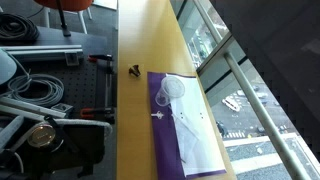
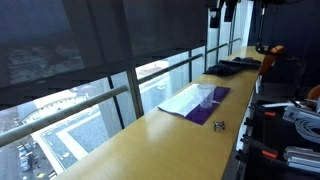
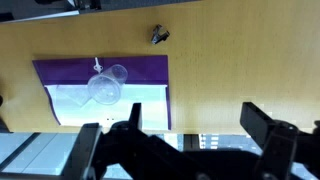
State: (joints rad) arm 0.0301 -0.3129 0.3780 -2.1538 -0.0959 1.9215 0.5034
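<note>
The fingers (image 3: 255,122) stand wide apart and empty, well above the table (image 3: 240,50). The clear plastic cup (image 3: 105,88) rests on the purple mat (image 3: 145,70), toward the wrist view's left of the fingers. A small black clip (image 3: 158,35) lies beyond the mat.

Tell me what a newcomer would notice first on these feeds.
The purple mat on the long wooden counter by the windows stands out first, with a white sheet over part of it and a clear cup on top. A small dark object sits alone on the bare wood off the mat's corner. In the wrist view the claw hangs open above them.
</note>
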